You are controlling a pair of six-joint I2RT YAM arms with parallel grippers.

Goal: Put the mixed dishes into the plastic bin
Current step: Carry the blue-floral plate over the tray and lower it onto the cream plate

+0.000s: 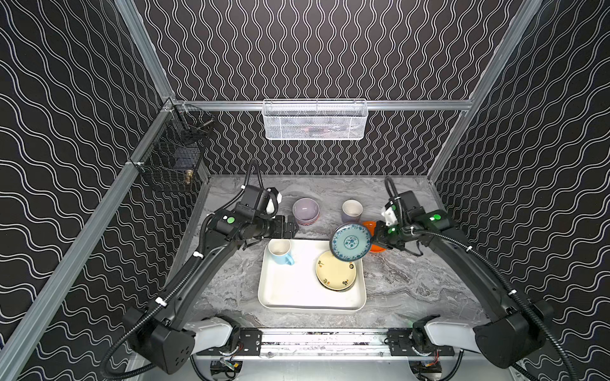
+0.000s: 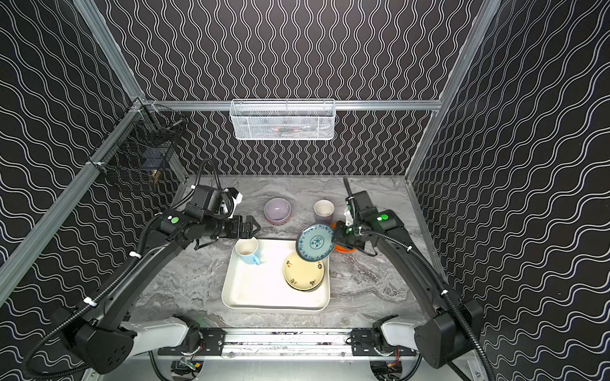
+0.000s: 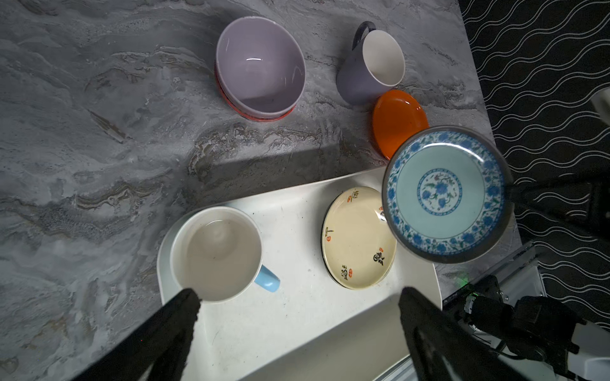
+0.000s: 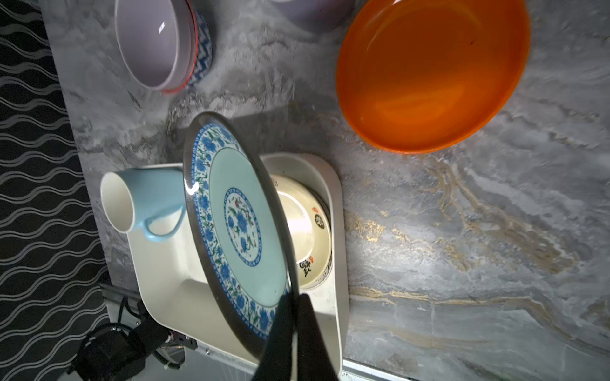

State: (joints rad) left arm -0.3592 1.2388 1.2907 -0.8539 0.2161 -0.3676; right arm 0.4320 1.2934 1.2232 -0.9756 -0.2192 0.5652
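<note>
In the bin: The light blue mug [image 1: 280, 252] stands in the far left corner of the plastic bin [image 1: 290, 290]. The pale yellow plate [image 1: 335, 273] lies at its right, and a dark rim beneath it may be another plate.
In the air: Your right jaws pinch the rim of the blue-flowered plate [image 1: 351, 242], held tilted over the bin's far right corner.
Standing by: Your left jaws gape wide and empty above the bin's far left edge.
Yet to go: On the counter [image 1: 412, 280] beyond the bin are the orange plate [image 4: 429, 72], the lavender-grey mug [image 1: 352, 211], and the lavender bowl [image 1: 306, 210] nested in the red-orange patterned bowl [image 4: 198, 49].
Tally: You look roughly halfway.
</note>
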